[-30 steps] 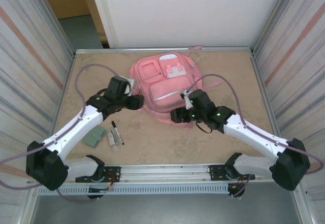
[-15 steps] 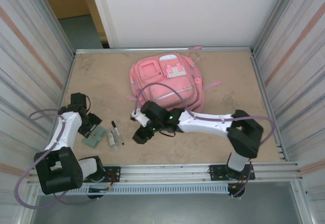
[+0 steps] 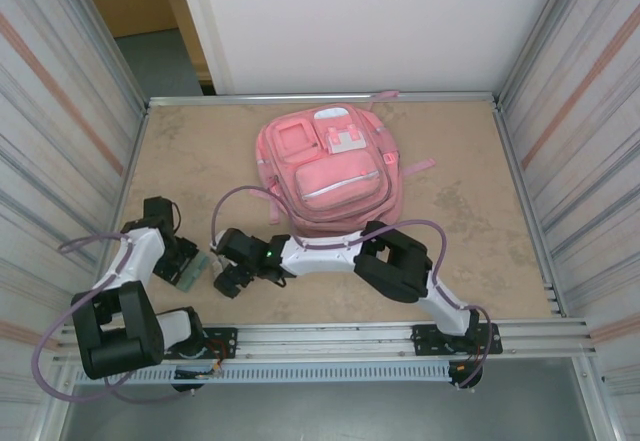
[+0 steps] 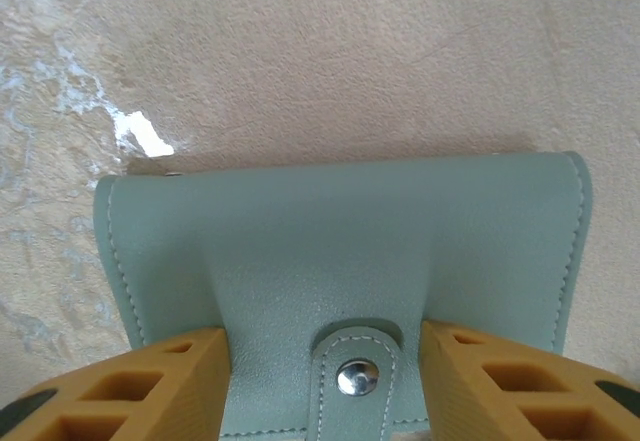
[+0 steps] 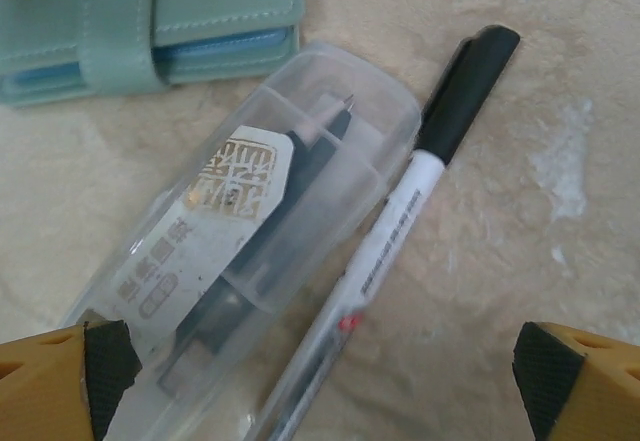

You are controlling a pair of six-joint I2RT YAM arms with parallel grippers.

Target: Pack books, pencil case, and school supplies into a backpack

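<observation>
Clear case with illegible gold label

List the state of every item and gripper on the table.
Pink backpack: lying flat, front up, looks closed.
Green snap wallet: closed, snap fastened.
Clear plastic case: closed, dark tool inside.
Marker pen: capped, lying beside the case.
Left gripper: half open, over the wallet.
Right gripper: open, above case and pen.
</observation>
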